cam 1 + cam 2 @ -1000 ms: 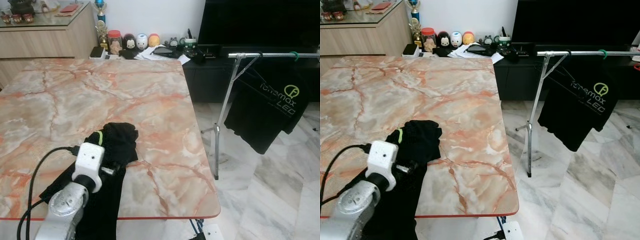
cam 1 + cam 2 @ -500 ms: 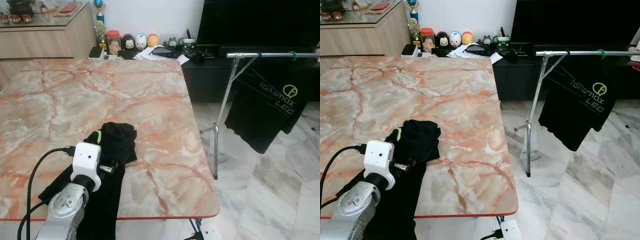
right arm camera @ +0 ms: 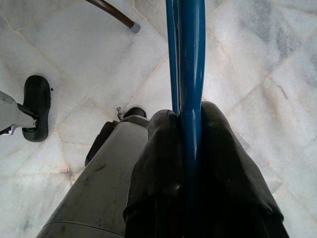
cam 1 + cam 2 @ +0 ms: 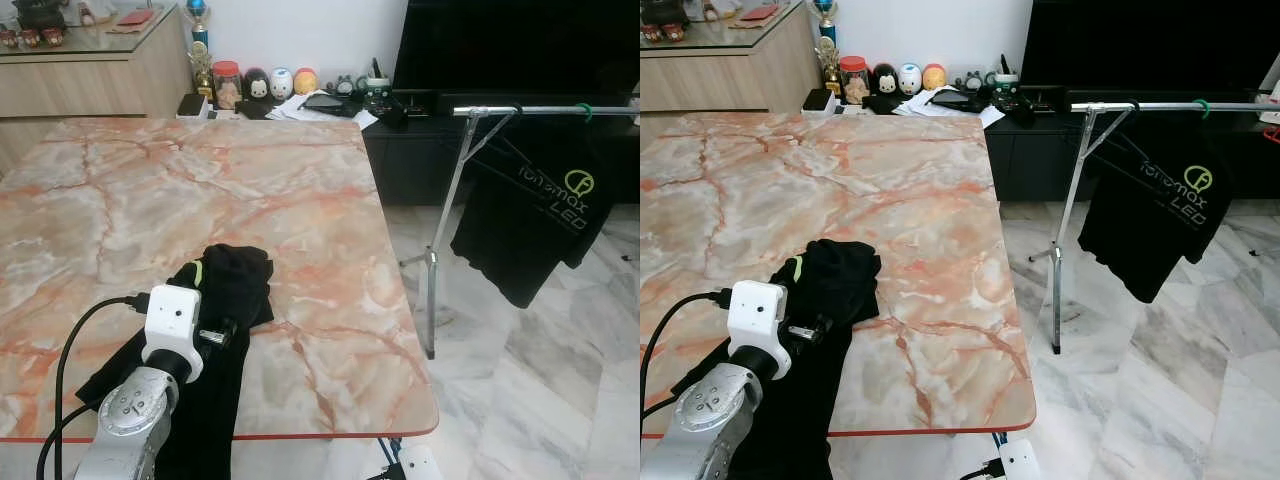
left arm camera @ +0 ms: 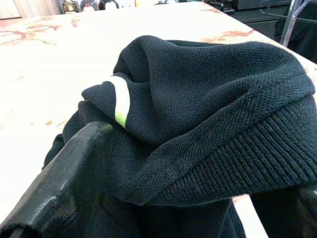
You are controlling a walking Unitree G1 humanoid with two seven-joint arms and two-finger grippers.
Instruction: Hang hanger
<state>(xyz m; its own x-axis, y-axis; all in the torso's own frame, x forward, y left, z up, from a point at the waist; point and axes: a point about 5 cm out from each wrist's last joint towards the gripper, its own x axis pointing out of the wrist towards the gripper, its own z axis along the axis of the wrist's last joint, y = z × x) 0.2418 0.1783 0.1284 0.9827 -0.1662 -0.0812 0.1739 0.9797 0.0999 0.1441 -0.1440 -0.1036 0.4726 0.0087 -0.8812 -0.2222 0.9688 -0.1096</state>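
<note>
The left gripper point(image 5: 163, 198) is sitting well above the near left part of the marble table point(image 4: 250, 170), fingers spread apart w/ a bunched black knit garment point(image 4: 225, 290) lying between them. One black finger point(image 5: 64, 173) is showing beside the fabric, touching it, but the jaws aren't closing on it. The garment, w/ a small green-and-white stripe point(image 5: 120, 101), is hanging from the left gripper above the table and trailing off the near edge toward the robot. A black cable point(image 4: 75, 350) is looping from the left wrist.

The right gripper point(image 3: 190, 144) is hanging down over the marble floor point(image 3: 257, 59), fingers pressed together on a blue hanger point(image 3: 190, 49), which is running straight out between them. So the hanger is in the right gripper, not on the rail.

On the right, past the table, a metal clothes rack point(image 4: 470, 180) is standing on the floor w/ a black T-shirt point(image 4: 530, 220) hanging from its rail. At the far end a dark TV unit point(image 4: 420, 150) is carrying small figurines and papers; a wood sideboard point(image 4: 90, 75) is standing far left.
</note>
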